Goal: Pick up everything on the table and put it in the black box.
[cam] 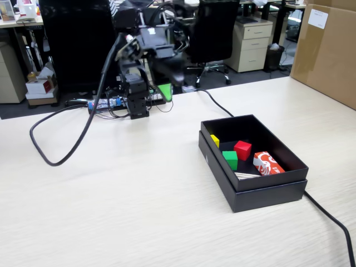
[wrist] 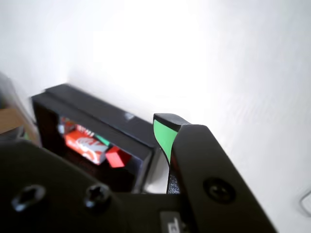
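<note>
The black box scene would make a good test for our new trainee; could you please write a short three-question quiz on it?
1. True or false: the black box is empty.
2. Which block lies nearest the box's far left corner in the fixed view: A red, B green, C yellow?
3. Fill in: the gripper is ___ the table, not inside the box.

Key:
1. False: it holds a red block, green block, yellow block and a red-and-white packet.
2. C.
3. Above.

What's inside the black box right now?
The black box holds a red cube, green cube, yellow cube and red-and-white packet. Its near wall hides some floor.
</note>
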Controlling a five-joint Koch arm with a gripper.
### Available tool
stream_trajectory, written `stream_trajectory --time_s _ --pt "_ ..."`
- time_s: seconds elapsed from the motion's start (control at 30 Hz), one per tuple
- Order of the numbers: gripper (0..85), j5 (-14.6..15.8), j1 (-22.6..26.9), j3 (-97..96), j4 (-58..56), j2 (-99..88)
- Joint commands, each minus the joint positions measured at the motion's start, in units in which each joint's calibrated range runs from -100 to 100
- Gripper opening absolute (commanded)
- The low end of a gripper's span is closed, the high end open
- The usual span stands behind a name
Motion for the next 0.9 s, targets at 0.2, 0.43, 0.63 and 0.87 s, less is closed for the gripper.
stream_trajectory --time_s 0.2,0.43,0.63,0.87 --pt "51.6 -0.34 -2.98 -27.36 10.70 -25.35" --pt "51.6 -1.61 -4.69 -46.94 28.58 -25.23" --pt "50.7 -3.81 -4.64 -64.71 45.68 -25.12" --pt "47.3 -4.93 -4.40 -72.69 53.11 -24.77"
